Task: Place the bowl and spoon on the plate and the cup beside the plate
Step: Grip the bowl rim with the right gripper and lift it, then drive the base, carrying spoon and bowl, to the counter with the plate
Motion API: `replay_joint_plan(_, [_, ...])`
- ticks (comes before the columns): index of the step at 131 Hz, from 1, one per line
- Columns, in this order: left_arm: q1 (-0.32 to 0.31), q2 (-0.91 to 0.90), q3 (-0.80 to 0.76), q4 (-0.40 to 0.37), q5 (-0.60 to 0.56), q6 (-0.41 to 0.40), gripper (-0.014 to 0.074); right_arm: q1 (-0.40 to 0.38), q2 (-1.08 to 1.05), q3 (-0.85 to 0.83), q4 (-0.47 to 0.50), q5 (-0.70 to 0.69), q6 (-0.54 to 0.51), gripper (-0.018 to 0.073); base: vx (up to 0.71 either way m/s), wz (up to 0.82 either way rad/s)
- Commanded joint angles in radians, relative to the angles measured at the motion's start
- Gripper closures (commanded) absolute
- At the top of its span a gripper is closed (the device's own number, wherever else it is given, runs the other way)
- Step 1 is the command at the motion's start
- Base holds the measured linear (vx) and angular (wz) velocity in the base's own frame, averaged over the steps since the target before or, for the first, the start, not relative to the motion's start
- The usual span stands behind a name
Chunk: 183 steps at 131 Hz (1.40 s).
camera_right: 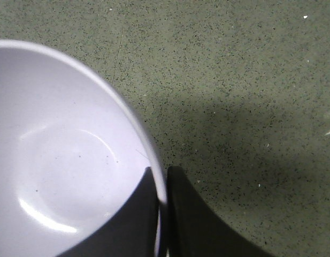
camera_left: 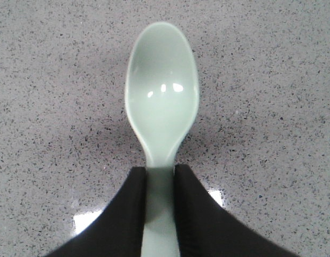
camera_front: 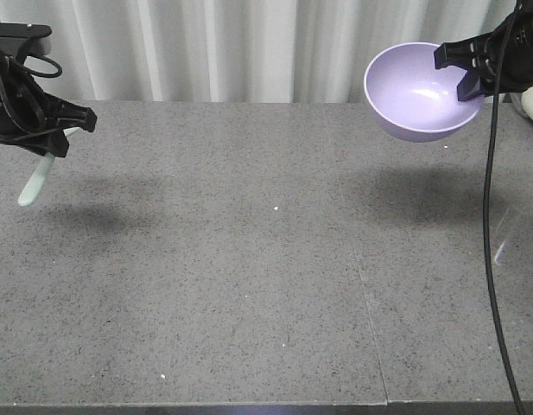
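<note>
The spoon (camera_front: 33, 183) hangs above the left side of the table (camera_front: 249, 285). Its long axis slants, scoop end pointing down and left, and the left gripper (camera_front: 66, 131) pinches its handle. At far right, the right gripper (camera_front: 469, 73) clamps the rim of the raised bowl (camera_front: 413, 95), whose opening tilts leftward.

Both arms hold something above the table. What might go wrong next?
The bowl hangs tilted, pinched only at its rim by the right gripper; it may slip or swing. The spoon is held by its narrow handle in the left gripper and might pivot.
</note>
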Motion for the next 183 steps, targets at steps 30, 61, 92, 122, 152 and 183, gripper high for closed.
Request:
replay_joint_plan(30, [-0.003, -0.053, -0.032, -0.011, -0.032, -0.002, 0.0604, -0.002, -0.051, -0.031, 0.013, -0.021, -0.009, 0.0568, 0.0, 0.0])
replay_joint_plan(61, [-0.003, -0.053, -0.032, -0.011, -0.032, -0.002, 0.0604, -0.002, -0.051, -0.031, 0.016, -0.021, -0.009, 0.0568, 0.0, 0.0])
replay_joint_plan(92, [-0.003, -0.053, -0.032, -0.011, -0.032, -0.002, 0.0604, -0.002, -0.051, -0.031, 0.016, -0.021, -0.009, 0.0568, 0.0, 0.0])
replay_joint_plan(122, [-0.003, -0.053, -0.032, -0.011, -0.032, -0.002, 0.0604, -0.002, -0.051, -0.031, 0.016, -0.021, -0.009, 0.0568, 0.0, 0.0])
replay_joint_plan(152, [-0.003, -0.053, -0.032, -0.011, -0.032, -0.002, 0.0604, -0.002, -0.051, -0.031, 0.016, -0.021, -0.009, 0.0568, 0.0, 0.0])
replay_joint_plan(183, [-0.003, -0.053, -0.032, -0.011, -0.032, -0.002, 0.0604, -0.002, -0.051, -0.031, 0.016, -0.021, -0.009, 0.0568, 0.0, -0.08])
